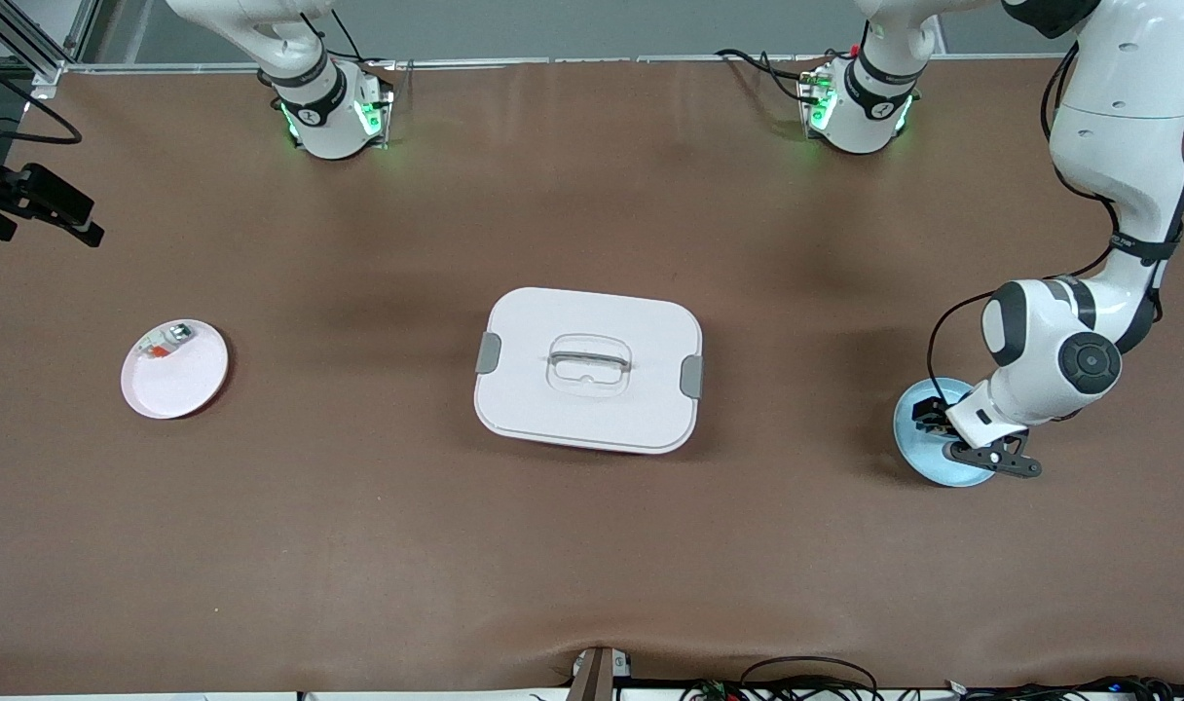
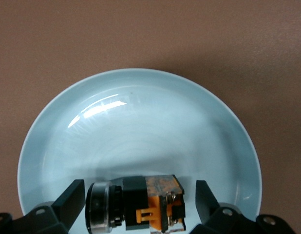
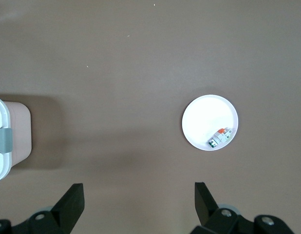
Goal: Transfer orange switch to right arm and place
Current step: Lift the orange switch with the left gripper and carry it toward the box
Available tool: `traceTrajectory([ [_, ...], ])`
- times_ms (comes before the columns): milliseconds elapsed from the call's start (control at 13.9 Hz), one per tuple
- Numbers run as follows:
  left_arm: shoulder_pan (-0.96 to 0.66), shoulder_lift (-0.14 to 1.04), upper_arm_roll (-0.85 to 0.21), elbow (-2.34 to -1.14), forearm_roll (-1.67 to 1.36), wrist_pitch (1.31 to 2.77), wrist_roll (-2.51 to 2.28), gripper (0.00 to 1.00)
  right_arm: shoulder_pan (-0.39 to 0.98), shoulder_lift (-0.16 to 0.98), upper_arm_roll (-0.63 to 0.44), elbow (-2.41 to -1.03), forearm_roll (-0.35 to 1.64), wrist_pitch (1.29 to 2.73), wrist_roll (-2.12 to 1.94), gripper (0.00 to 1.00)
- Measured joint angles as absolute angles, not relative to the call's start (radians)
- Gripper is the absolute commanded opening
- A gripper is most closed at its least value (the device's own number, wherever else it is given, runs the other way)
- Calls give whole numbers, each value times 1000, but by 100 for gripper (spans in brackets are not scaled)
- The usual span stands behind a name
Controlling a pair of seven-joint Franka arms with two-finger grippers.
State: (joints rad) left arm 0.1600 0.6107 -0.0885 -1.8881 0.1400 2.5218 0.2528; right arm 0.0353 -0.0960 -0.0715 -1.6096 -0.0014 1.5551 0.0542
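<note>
Orange switch [image 2: 136,204]: lying on its side in the pale blue plate [image 1: 918,443], near the rim, at the left arm's end of the table; black body, clear round cap at one end, orange face and metal terminals at the other.

Left gripper [image 1: 944,435]: hanging low over the blue plate, fingers [image 2: 72,197] spread apart and bracketing the switch with a gap on each side; nothing is being gripped yet.

Step in hand, as judged: the pick-up is being lined up, and the handover and placing are not yet done. The next move seems to call for a short descent and a closing of the fingers squarely across the black body, leaving an end of the part free for the other arm to take.

Right gripper [image 3: 136,204]: hanging high over bare table, fingers wide apart, empty; this arm is waiting.

White plate [image 1: 188,375]: sitting at the right arm's end of the table, carrying a small silvery-white part with a red-orange bit [image 1: 166,343] near its rim; likely the placing spot.

White lidded box [image 1: 589,368]: standing at the table's middle, between the two plates, handle on top, grey latches at both ends.
</note>
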Motion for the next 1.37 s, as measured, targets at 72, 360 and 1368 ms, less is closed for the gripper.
traceTrajectory([
  [72, 160, 611, -88, -1888, 140, 2524, 253, 33, 35, -96, -71, -1610, -1, 1555, 54, 100],
  [360, 162, 611, -88, -1887, 140, 2531, 253, 11, 35, -96, -72, -1610, -1, 1556, 54, 100],
  [1368, 162, 480, -129, -1845, 140, 2295, 224, 10, 35, -103, -78, -1579, 0, 1565, 56, 100],
])
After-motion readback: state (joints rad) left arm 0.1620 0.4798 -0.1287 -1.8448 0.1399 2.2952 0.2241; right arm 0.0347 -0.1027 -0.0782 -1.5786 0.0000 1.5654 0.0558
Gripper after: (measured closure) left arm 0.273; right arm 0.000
